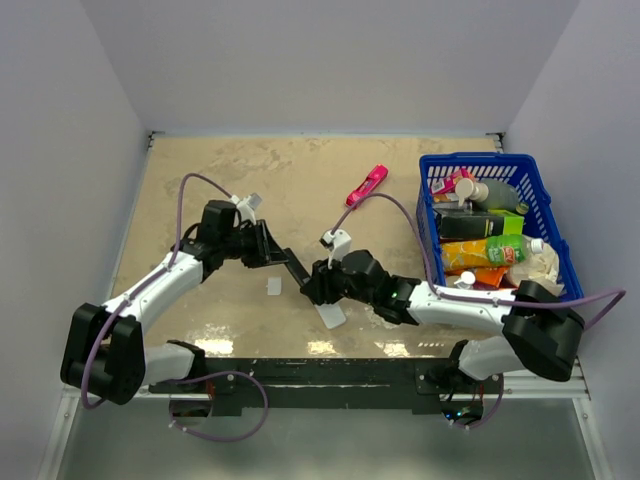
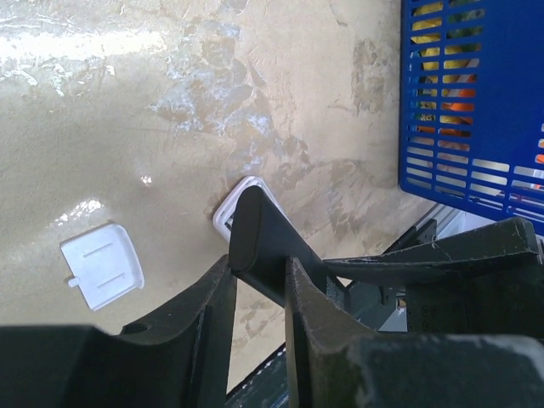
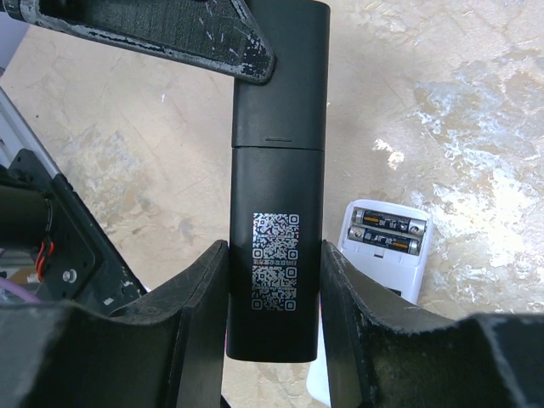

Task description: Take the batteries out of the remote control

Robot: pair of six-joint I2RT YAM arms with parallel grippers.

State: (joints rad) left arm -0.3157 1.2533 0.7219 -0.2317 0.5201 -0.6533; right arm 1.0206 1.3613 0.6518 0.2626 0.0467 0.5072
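Right wrist view shows the right pincer [image 3: 274,255] clamped on a black remote [image 3: 280,102]. One finger presses each long side, and the back of the remote, with its square code label, faces the camera. A seam crosses the back above the label, and no cells show on this remote. It reaches forward beyond the fingertips, and at its far end a finger [image 3: 170,34] of the other arm lies across it.

Just to the right of the right pincer's fingers, below the held remote, a white remote [image 3: 378,276] lies on the table [image 3: 476,127]. Its compartment is uncovered, and the batteries [image 3: 389,223], two dark cells with gold ends, sit in it side by side.

In the left wrist view the left pincer [image 2: 259,263] has the narrow end of the black remote between its fingers. Both fingers lie against it, so the pincer looks closed on that end. The two pincers hold the remote from opposite ends, above the table. A small white cover [image 2: 104,265] lies flat on the table to the left of the left pincer's fingers, apart from them. A corner of the white remote shows just beyond the tip of the black one.

A blue basket [image 2: 476,110] of packets and bottles stands well off to the right of the left pincer. In the top external view a pink remote [image 1: 366,185] lies on the table far beyond both pincers.
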